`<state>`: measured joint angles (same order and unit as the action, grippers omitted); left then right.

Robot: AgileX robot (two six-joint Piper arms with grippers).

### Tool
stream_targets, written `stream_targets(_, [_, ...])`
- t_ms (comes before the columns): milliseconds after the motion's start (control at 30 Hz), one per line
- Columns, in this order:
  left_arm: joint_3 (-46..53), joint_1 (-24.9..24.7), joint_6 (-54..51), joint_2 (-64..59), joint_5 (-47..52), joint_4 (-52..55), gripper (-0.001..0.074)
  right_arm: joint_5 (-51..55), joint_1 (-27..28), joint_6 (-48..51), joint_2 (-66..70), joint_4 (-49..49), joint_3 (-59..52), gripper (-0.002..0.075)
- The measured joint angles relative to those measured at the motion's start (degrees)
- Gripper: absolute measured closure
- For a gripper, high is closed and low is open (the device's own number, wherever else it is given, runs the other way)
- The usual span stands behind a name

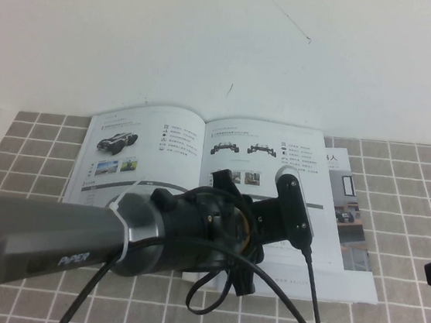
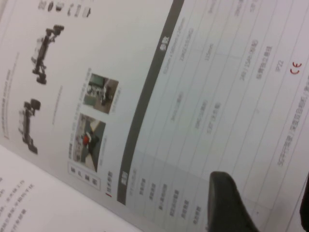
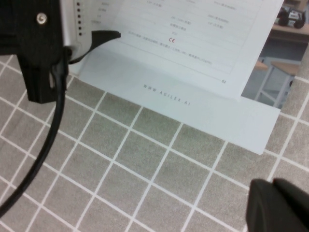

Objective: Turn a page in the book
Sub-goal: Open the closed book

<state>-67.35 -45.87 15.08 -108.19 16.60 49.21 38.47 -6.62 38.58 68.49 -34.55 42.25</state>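
The book [image 1: 198, 175] is lying open on the tiled bench [image 1: 38, 149], spine running near to far, its far edge close to the white wall [image 1: 214, 37]. Its left-hand sheet [image 1: 135, 148] is showing one black buggy-like car; the page [image 1: 259, 155] on the right is carrying two small black chassis pictures, two small photos and a grey-barred table. A second booklet [image 1: 353, 216] with dark room photos is sitting under the book's right side, sticking out to the right. The left arm [image 1: 51, 240] is reaching in from the near left across the book, and the left hand [image 2: 260, 203] is hovering low over the near part of the page, above the table rows; one dark finger [image 2: 227, 203] is showing at the near edge of the wrist view and another sliver at the right edge, so the fingers are standing apart with nothing between them. Cannot tell whether a fingertip is touching the paper. The right hand [image 3: 277, 205] is sitting at the right edge of the bench, well apart from the book, over bare tiles; its fingers are lying together, gripping nothing. A black cable [image 1: 313, 297] is trailing from the left wrist camera [image 1: 294, 206] onto the tiles.
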Motion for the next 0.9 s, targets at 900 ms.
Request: stream_targets(900, [0.00, -2.31, -2.54, -1.66, 2.75, -3.72, 0.0427, -0.26, 0.00, -0.09, 0.00, 0.03, 0.04, 0.0729])
